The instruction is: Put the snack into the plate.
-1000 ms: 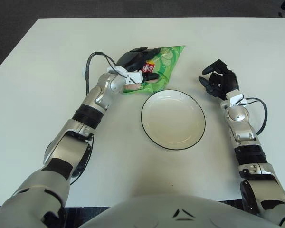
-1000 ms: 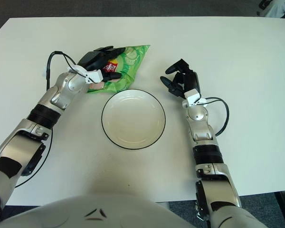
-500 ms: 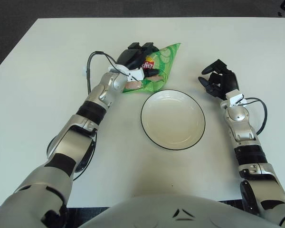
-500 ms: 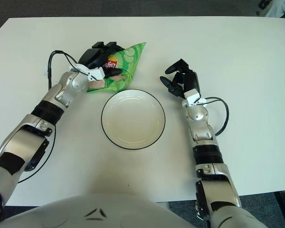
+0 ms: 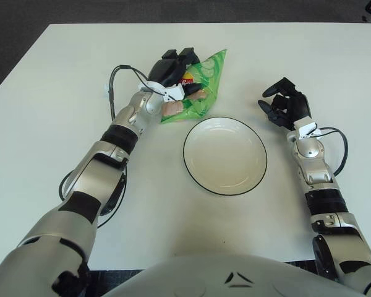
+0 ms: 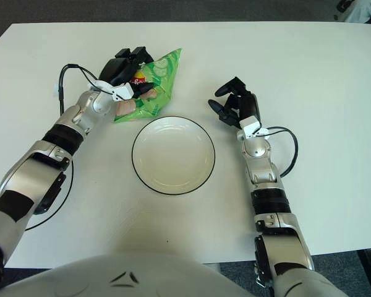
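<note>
Left hand (image 5: 172, 69) is clamped on the snack bag (image 5: 201, 88): dark fingers (image 5: 188, 57) wrap over the bag's upper left part, thumb side pressing in from below near the red logo. The bag is green, with cucumber slices printed on it, tilted so one corner points up and to the right; its lower edge sits just beyond the plate's (image 5: 193, 167) far-left rim. Can't tell whether that lower edge touches the table (image 5: 309, 55) or is slightly lifted. Bag is outside the plate, no overlap with the rim visible. Plate is white with a thin dark rim, roughly centred in front of the robot, nothing in it. A black cable (image 5: 114, 93) loops off the left wrist and runs along the forearm. Right hand (image 6: 235, 102) shows to the right of the plate, near its upper-right rim but apart from it, holding nothing; fingers loosely curled, partly spread, pointing up and left. Can't tell whether it touches the table. A black cable (image 6: 289, 151) also curves off the right forearm. Tabletop is white, with dark floor past the far edge.
</note>
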{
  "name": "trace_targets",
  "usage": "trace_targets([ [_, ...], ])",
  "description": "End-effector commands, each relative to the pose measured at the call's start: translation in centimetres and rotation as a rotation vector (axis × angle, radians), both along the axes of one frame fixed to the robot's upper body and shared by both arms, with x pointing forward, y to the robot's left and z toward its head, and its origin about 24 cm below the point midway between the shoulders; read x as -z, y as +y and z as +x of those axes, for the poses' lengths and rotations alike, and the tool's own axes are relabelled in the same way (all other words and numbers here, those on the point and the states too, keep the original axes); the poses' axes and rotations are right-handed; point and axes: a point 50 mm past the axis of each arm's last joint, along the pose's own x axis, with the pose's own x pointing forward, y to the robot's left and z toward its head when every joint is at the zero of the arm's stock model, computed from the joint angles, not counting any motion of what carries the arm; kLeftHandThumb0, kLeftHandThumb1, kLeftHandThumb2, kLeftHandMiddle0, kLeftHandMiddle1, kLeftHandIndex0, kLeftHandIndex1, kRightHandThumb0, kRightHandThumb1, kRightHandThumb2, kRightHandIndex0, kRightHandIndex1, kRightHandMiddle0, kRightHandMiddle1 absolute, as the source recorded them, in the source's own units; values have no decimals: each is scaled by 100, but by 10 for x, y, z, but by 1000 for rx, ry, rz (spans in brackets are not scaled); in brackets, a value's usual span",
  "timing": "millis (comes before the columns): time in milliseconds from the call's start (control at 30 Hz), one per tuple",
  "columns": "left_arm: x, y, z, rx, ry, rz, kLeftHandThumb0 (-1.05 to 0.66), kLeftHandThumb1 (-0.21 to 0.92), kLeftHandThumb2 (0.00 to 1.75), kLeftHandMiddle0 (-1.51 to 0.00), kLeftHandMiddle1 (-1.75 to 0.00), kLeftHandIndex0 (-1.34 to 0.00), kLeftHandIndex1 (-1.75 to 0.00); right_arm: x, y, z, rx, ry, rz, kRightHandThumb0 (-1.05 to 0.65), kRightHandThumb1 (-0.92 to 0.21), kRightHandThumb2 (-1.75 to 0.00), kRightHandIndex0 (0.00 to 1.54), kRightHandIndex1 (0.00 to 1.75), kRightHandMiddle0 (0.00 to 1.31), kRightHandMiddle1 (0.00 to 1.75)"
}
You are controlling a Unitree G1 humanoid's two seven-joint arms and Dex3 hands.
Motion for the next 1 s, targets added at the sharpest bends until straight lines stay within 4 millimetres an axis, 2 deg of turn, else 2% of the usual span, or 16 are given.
trace_targets([
  [0,30,9,-1,-38,86,32,42,46,113,-49,-175,-59,-175,91,1,-43,47,357,32,-36,-92,-29,81,175,45,150],
  [500,26,15,-6,-29,-95,-43,43,43,117,-52,-175,-59,-175,92,0,-43,49,358,32,-36,-92,-29,81,175,45,149],
  [967,3,22,-8,-15,-278,-144,45,38,123,-55,-175,-59,-175,93,0,-42,50,361,34,-36,-92,-29,80,175,45,149],
])
